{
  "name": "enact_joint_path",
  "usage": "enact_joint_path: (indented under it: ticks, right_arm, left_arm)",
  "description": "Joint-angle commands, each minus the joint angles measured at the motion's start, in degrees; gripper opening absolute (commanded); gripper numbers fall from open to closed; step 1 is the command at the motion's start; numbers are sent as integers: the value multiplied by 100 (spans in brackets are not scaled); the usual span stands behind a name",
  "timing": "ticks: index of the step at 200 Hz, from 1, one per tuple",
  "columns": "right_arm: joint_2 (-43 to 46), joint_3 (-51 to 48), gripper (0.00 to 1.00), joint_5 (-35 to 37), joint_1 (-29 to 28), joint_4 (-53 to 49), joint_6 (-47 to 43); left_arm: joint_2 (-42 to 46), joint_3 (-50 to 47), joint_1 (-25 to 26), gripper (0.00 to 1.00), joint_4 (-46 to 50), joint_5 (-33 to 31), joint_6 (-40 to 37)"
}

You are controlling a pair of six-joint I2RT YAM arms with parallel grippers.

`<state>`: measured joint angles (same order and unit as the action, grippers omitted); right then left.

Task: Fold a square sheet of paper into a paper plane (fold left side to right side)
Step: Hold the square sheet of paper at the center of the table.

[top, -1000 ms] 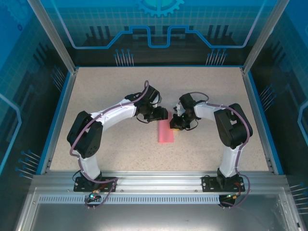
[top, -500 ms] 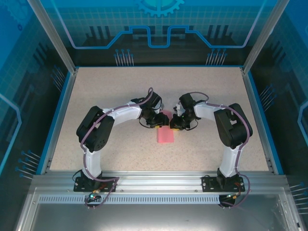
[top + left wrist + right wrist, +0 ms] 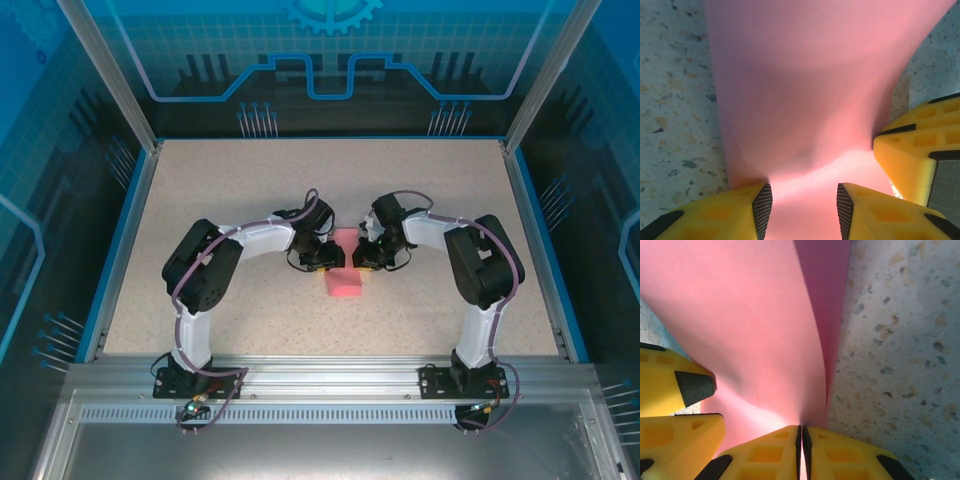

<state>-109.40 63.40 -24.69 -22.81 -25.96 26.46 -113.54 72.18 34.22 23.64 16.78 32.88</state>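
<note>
The sheet of paper (image 3: 344,283) sits mid-table, right between the two arms, and it is no flat square: it looks doubled over into a narrow strip, long axis running away from the bases. From the right wrist, two pink layers meet along a raised edge, the upper one bowing up off the speckled table (image 3: 220,200).

The right gripper (image 3: 801,437) has its jaws pressed together on the near end of that edge, paper pinched between them. The left gripper (image 3: 803,210) is just beside it with jaws apart, and paper runs through the gap between the pads. Whether those pads touch the sheet, I can't tell.

My read: this is the left-over-right fold, made but not yet creased. The paper is puffy and curved, not lying flat.

What the next move seems to call for: the right pinch keeps the layers lined up while the left comes down on the fold and runs along it to set a sharp crease. Slip here and the edges go askew.

The count: one sheet, two grippers, two arms, one table.
</note>
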Motion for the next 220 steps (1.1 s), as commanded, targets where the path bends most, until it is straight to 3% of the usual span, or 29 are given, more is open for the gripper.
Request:
enact_joint_path:
  ticks: [1,39,78,174,220]
  right_arm:
    - [195,0,14,-180,28,-81,-135]
    - [479,332,14,-643,88,-27,-105]
    - [76,676,13,-775,58,173,152]
    - [-909,1026,13,31,13,-90,224]
    - [-1057,914,13,297,-3,-227,206]
  left_arm:
    - [-125,-258,-31,45,245,-201,-84]
    - [-116,-275,-20,45,227,-200,-63]
    - [-116,-257,-1,45,226,-210,-54]
    - [-42,-196,15,46,222,-181,-96]
    - [587,-301,17,52,86,-110,-198]
